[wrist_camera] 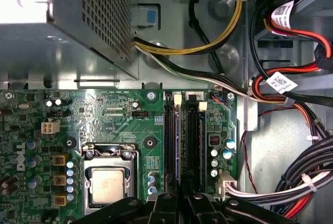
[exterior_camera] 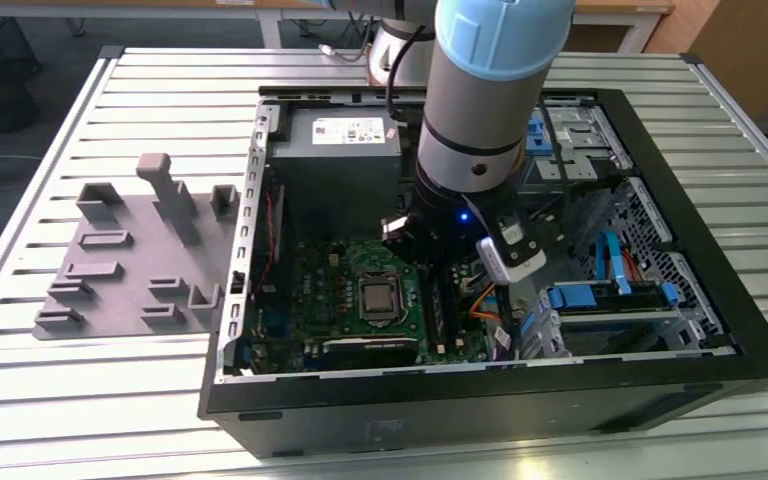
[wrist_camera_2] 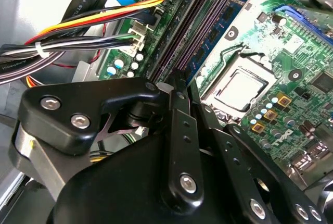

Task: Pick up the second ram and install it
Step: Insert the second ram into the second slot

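Gripper [wrist_camera_2: 179, 96] hangs low inside the open case [exterior_camera: 704, 330], right over the memory slots [wrist_camera: 183, 140] beside the processor [wrist_camera: 108, 185]. In the second wrist view its black fingers [wrist_camera_2: 177, 130] look drawn close together, with their tips at the near end of the slots; whether they pinch anything I cannot tell, since the tips hide what lies between them. A blue-green ram [wrist_camera_2: 216, 34] with black chips stands on edge in the slots, directly ahead of the fingertips, its long axis running straight away from them along the slot rows. The fingers line up with that same axis. Whether this stick is fully seated is unclear.

Slots sit on the green board [exterior_camera: 297, 300], which lies flat on the case floor. Room is tight: bundled cables [wrist_camera: 291, 187] crowd one side of the slots and the processor socket flanks the other. On the exterior view's left, a grey tray [exterior_camera: 117, 270] rests on the slatted table [exterior_camera: 117, 400].
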`<state>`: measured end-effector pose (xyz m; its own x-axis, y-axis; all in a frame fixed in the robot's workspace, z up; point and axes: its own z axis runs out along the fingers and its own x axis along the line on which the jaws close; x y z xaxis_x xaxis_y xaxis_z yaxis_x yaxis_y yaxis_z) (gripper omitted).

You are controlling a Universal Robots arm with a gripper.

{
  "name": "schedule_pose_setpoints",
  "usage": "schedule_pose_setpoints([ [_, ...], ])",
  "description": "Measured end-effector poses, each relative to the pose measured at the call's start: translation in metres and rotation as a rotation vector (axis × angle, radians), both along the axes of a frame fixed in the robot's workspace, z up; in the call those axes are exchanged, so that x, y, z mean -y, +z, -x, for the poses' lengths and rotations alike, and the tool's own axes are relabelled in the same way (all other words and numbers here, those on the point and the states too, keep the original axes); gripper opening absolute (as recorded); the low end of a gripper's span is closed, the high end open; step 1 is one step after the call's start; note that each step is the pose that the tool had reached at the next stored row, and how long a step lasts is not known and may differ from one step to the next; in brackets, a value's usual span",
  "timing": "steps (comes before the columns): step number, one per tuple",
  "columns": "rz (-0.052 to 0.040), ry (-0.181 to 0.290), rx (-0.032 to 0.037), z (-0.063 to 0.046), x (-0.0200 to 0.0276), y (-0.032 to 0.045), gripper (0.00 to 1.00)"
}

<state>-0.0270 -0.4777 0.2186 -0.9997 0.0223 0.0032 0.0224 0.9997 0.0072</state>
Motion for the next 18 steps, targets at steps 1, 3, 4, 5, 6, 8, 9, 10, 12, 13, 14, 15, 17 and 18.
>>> schedule_pose_setpoints([
  [1, 0.0, 0.0, -0.0004, 0.0, 0.0, -0.0004, 0.14],
  [3, 0.0004, 0.002, -0.0021, 0.0, 0.0002, -0.001, 0.14],
  [4, 0.0004, 0.002, -0.0023, 0.0, 0.0002, -0.0011, 0.14],
  [5, 0.0002, 0.003, -0.0023, 0.0, 0.0003, -0.0013, 0.14],
  [6, 0.0001, 0.004, -0.0024, 0.0, 0.0003, -0.0013, 0.14],
  [8, 0.0002, 0.007, -0.0024, -0.0001, 0.0004, -0.0015, 0.14],
  [9, 0.0002, 0.009, -0.0024, -0.0001, 0.0005, -0.0015, 0.14],
  [10, 0.0003, 0.011, -0.0024, -0.0001, 0.0005, -0.0016, 0.14],
  [12, 0.0002, 0.014, -0.0026, -0.0001, 0.0005, -0.0019, 0.14],
  [13, 0.0001, 0.016, -0.0028, -0.0001, 0.0005, -0.0023, 0.14],
  [14, 0.0, 0.019, -0.003, -0.0001, 0.0005, -0.0027, 0.14],
  [15, 0.0002, 0.02, -0.0035, -0.0001, 0.0006, -0.003, 0.14],
  [17, 0.0002, 0.02, -0.0046, -0.0001, 0.001, -0.0041, 0.14],
  [18, 0.0001, 0.02, -0.005, -0.0001, 0.0012, -0.0047, 0.14],
])
